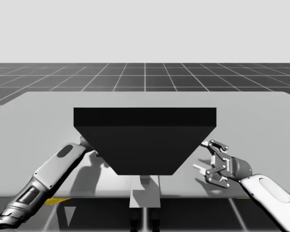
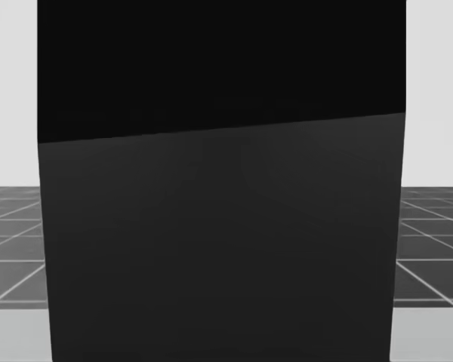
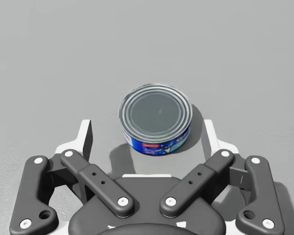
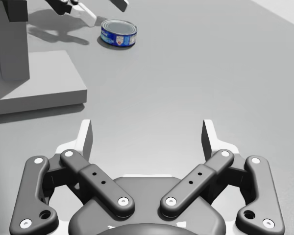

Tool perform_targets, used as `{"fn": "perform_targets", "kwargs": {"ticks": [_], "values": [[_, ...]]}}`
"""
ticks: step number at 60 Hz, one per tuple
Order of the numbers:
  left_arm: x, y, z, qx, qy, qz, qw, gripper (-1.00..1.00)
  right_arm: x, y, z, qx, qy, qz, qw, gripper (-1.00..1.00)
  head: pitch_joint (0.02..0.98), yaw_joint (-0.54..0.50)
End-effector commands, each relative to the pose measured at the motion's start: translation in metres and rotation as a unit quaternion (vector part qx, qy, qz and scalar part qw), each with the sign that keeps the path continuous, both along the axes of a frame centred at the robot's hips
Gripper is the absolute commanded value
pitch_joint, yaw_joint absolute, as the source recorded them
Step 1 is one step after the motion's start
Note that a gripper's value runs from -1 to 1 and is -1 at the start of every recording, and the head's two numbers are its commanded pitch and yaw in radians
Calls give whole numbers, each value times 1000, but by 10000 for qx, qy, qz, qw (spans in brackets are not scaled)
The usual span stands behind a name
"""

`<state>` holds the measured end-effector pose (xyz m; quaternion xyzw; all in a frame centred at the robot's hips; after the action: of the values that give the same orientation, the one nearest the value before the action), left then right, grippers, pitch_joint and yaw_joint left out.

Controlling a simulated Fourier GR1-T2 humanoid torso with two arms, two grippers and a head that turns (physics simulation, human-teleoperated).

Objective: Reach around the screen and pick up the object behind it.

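The table [image 1: 261,125] is a broad, plain slab of matte light grey, and from the high view its far edge runs straight across from side to side. Beyond it stretches the floor [image 1: 145,77], dark charcoal and ruled by thin pale lines into square tiles that shrink toward a level horizon. Above that horizon hangs a flat, pale grey backdrop [image 1: 145,29], uniform from edge to edge. The light is even and cool, and soft-edged grey shadows lie on the table top. Below the table's near edge the dark gridded floor shows again. In the head view the same tiles flank both sides.
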<state>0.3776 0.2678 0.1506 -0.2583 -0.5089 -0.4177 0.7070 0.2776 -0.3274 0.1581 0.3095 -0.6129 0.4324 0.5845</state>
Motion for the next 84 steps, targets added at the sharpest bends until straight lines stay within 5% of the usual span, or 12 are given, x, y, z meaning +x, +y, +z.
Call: {"fn": "perform_targets", "kwargs": {"ticks": [1,35,37,39,41,54,64,84], "values": [[9,-17,-10,25,231,-406,9989,-1000,-11,7,4,718,339,992,9919,-1000,133,-14],[31,-38,-40,244,480,-452,9975,-1000,-15,10,-1,714,345,1117,9906,-1000,154,-30],[31,-37,-40,228,494,-413,9977,-678,-15,11,-1,710,339,1114,9907,-1000,154,-31],[30,-37,-42,214,547,-426,9974,879,-15,11,-1,702,331,1106,9908,-1000,155,-33],[30,-36,-44,234,551,-426,9973,976,-15,11,-1,701,331,1099,9909,-1000,155,-34],[23,-26,-38,207,438,-342,9982,1000,-16,9,0,715,290,1067,9913,-1000,154,-32],[19,9,-23,142,263,62,9995,1000,-15,8,1,711,261,1043,9917,-1000,146,-28],[-3,74,0,-5,-54,654,9978,1000,-14,6,7,980,29,849,9916,-1000,125,-23]]}}
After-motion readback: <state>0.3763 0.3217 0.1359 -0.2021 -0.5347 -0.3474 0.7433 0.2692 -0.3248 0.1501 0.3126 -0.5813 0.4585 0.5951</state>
